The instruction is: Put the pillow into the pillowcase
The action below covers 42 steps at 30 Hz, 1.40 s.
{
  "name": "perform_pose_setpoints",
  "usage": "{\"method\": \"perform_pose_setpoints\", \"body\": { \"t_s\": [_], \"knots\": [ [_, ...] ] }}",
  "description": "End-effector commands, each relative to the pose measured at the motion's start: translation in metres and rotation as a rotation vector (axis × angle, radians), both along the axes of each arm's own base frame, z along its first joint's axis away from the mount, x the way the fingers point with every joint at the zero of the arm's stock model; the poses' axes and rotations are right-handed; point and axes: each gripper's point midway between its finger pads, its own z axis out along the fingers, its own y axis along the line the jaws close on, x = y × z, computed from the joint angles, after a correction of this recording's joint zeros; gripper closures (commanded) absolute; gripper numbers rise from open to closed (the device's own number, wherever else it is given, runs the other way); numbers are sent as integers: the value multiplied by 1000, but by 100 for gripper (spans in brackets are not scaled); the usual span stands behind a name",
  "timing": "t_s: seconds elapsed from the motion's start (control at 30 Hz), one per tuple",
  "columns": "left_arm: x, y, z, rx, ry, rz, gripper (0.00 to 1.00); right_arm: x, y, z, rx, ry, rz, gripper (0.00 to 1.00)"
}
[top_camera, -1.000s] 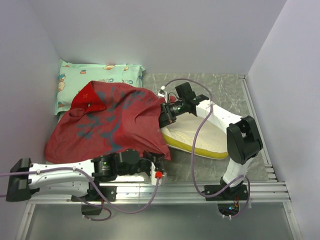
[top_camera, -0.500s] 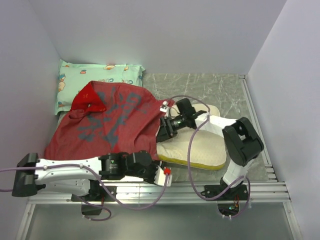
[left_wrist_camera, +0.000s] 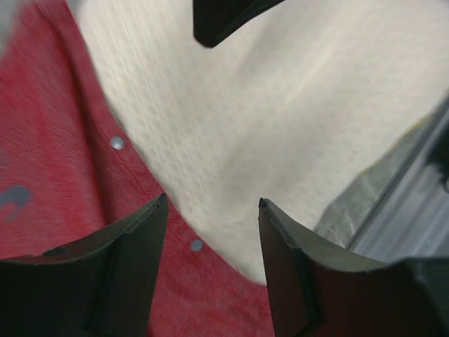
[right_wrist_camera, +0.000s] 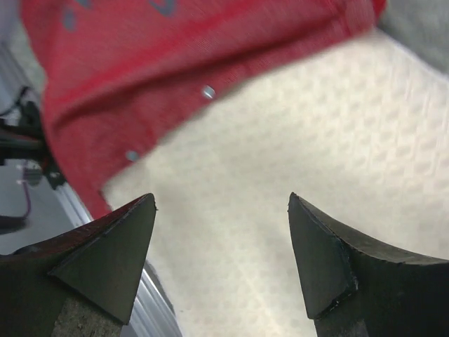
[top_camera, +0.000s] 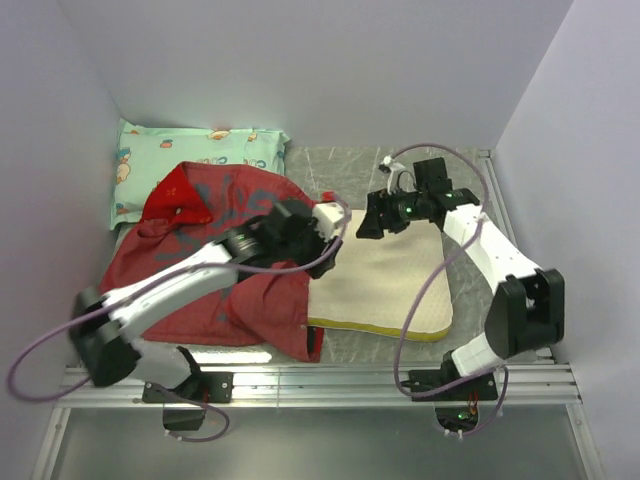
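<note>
Quick status from my end. The pillow (top_camera: pixel 390 285) lies flat mid-table, long side running left-right, yellow band on the near edge. Its left end sits under the pillowcase (top_camera: pixel 215 265), which is heaped on the left w/ its snap-button hem (left_wrist_camera: pixel 117 143) draped across the cream fabric. Can't tell if that end is really inside the mouth or just covered, tbh.

The left claw (left_wrist_camera: pixel 212 199) hangs right over that hem, fingers spread, nothing between them. The right claw (right_wrist_camera: pixel 222 196) is above the pillow's far edge, just right of the case, also wide apart and empty.

Imo both sit at the mouth bc that's the edge that needs pulling rightwards over the pillow. Most of it is exposed, so I'd say we're not even halfway. The mint-green pillow (top_camera: pixel 195 150) at far left is just a bystander.
</note>
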Motion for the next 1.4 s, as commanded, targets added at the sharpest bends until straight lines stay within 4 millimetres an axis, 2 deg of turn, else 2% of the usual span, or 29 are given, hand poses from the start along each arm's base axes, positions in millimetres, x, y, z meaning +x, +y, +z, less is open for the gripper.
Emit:
{"method": "perform_pose_setpoints", "body": {
  "t_s": [0.0, 0.03, 0.07, 0.1, 0.17, 0.23, 0.33, 0.47, 0.53, 0.73, 0.8, 0.9, 0.93, 1.07, 1.23, 1.37],
  "knots": [
    [14, 0, -52, 137, 161, 149, 41, -6, -14, -49, -125, 135, -18, 17],
    [18, -4, -52, 142, 166, 154, 42, -8, -12, -53, -115, 151, -15, 17],
    [26, -3, -68, 189, 175, 192, 43, -10, -11, -58, -110, 167, -19, 18],
    [31, -1, -74, 212, 175, 223, 44, -13, -11, -67, -110, 186, -18, 18],
    [36, 2, -98, 275, 210, 268, 45, -16, -12, -78, -117, 218, -21, 19],
    [45, 15, -122, 356, 213, 344, 49, -19, -15, -96, -140, 257, -29, 20],
    [64, 36, -136, 400, 172, 439, 58, -26, -20, -112, -167, 284, -30, 21],
    [85, 58, -133, 424, 129, 521, 61, -33, -24, -122, -186, 299, -29, 26],
    [90, 62, -126, 427, 104, 525, 62, -34, -24, -123, -184, 307, -27, 27],
    [90, 68, -117, 444, 75, 517, 57, -34, -23, -124, -182, 314, -18, 27],
    [85, 64, -113, 430, 84, 483, 54, -34, -23, -123, -180, 309, -16, 27],
    [75, 53, -96, 385, 65, 406, 48, -36, -23, -123, -178, 314, -10, 28],
    [73, 50, -87, 366, 47, 392, 48, -37, -22, -122, -174, 315, -6, 28],
    [66, 44, -75, 357, 41, 356, 48, -39, -21, -123, -171, 326, 1, 29],
    [63, 47, -86, 376, 61, 353, 47, -40, -21, -122, -169, 326, 3, 29],
    [72, 65, -109, 422, 111, 418, 48, -41, -23, -121, -174, 326, 2, 29]
  ]
}}
